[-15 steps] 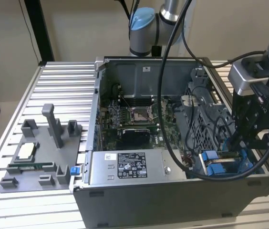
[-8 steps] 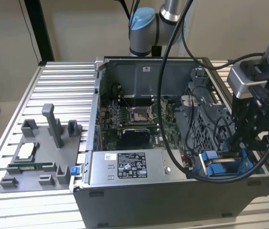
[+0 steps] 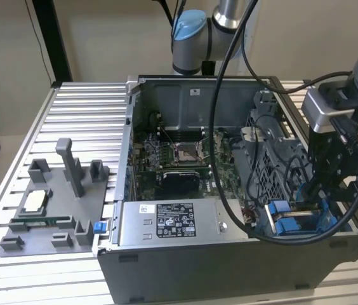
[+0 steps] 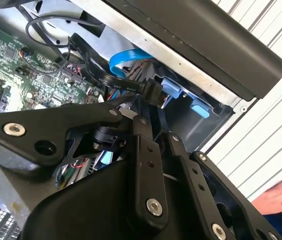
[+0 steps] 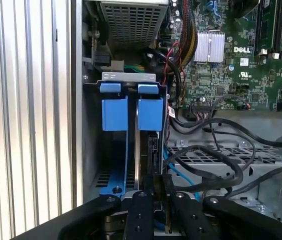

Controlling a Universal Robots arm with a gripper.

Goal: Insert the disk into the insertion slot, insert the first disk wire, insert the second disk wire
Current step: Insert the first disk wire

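- Counter (image 3: 84, 114): slatted aluminium, carrying everything below.
- Grey fixture tray (image 3: 71, 232): lies on the counter at the exterior view's left, well apart from the work. It holds a square chip and a long green module.
- Computer case (image 3: 230, 270): lies open beside the tray.
- Power-supply box (image 3: 172, 222): grey and labelled, set against the case's near wall, with the motherboard (image 3: 179, 155) behind it.
- Perforated cage (image 3: 268, 168): grey metal, between the motherboard and the drive bay, with black cables draped over it.
- Insertion slot (image 5: 115, 107): grey bay with bright blue rails and two blue latches, in the case's near corner at the exterior view's right.
- Disk (image 5: 150, 150): stands edge-on inside the slot, just beyond one blue latch.
- Disk wire (image 4: 151, 92): a flat black cable ending in a black connector, just beside a blue cable.
- Gripper (image 4: 157, 122): lowered into the bay over the disk. The jaws are drawn nearly together and pinch the connector.
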